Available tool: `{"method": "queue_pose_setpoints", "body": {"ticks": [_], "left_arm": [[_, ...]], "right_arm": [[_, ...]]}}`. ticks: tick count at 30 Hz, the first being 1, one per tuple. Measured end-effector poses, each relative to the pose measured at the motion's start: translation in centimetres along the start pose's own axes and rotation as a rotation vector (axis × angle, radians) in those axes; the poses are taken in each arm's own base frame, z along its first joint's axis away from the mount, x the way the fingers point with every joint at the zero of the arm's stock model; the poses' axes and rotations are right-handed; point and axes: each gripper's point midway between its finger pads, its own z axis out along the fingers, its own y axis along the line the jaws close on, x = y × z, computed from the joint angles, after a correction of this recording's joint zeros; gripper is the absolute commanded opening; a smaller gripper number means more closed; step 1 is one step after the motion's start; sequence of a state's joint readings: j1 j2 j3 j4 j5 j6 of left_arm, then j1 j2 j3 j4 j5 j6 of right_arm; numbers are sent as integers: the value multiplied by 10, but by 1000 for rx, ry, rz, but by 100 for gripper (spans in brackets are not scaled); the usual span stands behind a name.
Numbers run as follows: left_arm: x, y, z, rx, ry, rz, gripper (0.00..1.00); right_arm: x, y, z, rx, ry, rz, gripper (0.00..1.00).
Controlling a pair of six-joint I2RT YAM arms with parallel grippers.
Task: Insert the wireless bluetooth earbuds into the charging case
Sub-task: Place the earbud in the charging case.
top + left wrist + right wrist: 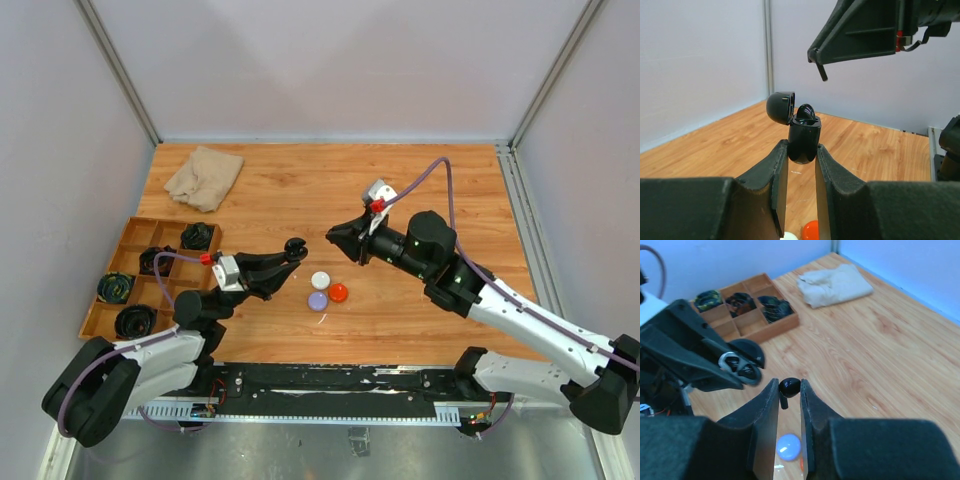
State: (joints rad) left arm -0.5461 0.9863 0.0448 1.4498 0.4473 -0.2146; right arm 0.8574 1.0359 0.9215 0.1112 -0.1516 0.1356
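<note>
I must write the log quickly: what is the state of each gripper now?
Left gripper: closed, holding the black charging case, lid open.
Right gripper: closed, holding a black earbud.

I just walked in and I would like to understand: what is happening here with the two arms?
The left gripper is shut on a black charging case, held off the table with its lid open. The right gripper is shut on a black earbud and holds it off to the side of the open case, a little higher. The earbud is not yet inside. A white puck, a lilac puck and a red puck lie on the table below.
</note>
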Motion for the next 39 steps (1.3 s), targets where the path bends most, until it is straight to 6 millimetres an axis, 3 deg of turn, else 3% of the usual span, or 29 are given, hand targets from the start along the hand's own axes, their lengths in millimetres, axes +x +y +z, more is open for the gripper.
{"method": "queue_pose_setpoints", "body": {"ticks": [6, 14, 39], "left_arm": [[-4, -2, 3, 16, -17, 3, 0], [-10, -6, 9, 47, -28, -4, 0], [-16, -16, 12, 95, -43, -72, 0]], "right_arm": [[-6, 37, 4, -102, -92, -17, 11], [-20, 64, 6, -178, -186, -46, 11], [-9, 76, 29, -209, -212, -86, 9]]}}
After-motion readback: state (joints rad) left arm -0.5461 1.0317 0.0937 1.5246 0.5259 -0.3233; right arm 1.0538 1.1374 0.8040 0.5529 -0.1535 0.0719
